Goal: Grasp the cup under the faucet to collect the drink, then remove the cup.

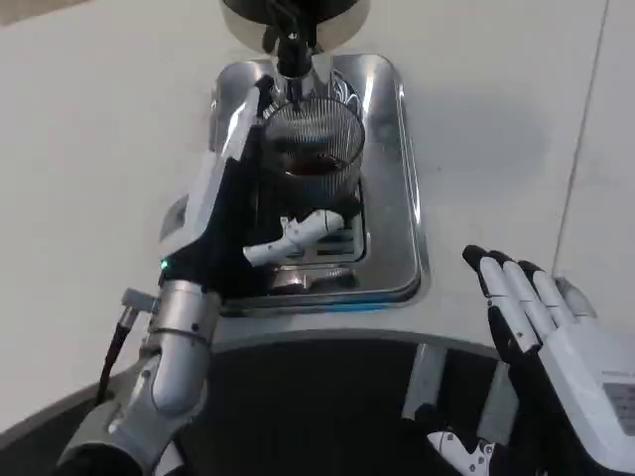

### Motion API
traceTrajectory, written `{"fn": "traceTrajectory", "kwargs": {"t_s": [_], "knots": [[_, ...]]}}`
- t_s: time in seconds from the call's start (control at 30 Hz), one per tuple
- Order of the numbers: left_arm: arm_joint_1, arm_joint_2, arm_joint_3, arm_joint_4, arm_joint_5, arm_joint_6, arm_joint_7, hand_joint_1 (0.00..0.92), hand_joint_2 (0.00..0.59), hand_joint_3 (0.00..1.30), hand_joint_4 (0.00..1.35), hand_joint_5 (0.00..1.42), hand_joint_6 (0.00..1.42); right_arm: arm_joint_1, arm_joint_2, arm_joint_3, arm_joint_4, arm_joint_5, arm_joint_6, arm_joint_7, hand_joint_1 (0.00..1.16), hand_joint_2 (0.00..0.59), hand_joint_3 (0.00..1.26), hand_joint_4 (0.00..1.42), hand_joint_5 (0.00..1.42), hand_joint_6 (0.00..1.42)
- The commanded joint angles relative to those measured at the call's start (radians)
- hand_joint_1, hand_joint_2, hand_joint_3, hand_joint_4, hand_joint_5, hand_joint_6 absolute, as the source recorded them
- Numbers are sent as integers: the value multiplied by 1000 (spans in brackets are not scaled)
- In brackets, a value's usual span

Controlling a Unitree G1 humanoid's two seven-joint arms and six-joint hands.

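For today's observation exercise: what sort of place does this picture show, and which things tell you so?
Probably a drinks-dispensing station on a white table. A ribbed glass cup holding dark drink is under a faucet above a metal drip tray, held by the robot's left hand.

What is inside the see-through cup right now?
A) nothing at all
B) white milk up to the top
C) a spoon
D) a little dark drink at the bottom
D: the ribbed clear cup, held above the metal drip tray under the faucet with the left hand around it, shows a shallow layer of dark reddish-brown liquid low down.
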Motion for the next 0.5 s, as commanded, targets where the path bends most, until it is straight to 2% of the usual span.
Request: {"fn": "traceTrajectory", "kwargs": {"t_s": [0.03, 0.2, 0.37, 0.5], "knots": [[19, -26, -11, 4, 12, 32, 23, 446, 45, 103, 208, 549, 763, 3, 13, 9, -24, -6, 13, 25, 652, 316, 0, 0, 0, 2], [20, -66, -14, 4, 11, 63, 63, 453, 43, 287, 422, 787, 1044, -13, 24, 8, -35, -20, 24, 46, 657, 314, 0, 0, 0, 8], [25, -113, -14, -5, 12, 86, 126, 540, 56, 542, 700, 1103, 1375, -13, 37, 7, -44, -37, 36, 56, 672, 303, 0, 0, 0, 16], [22, -141, -22, -4, 15, 98, 137, 648, 82, 633, 781, 1220, 1424, -16, 48, 9, -45, -50, 43, 57, 676, 304, 0, 0, 0, 17]]}}
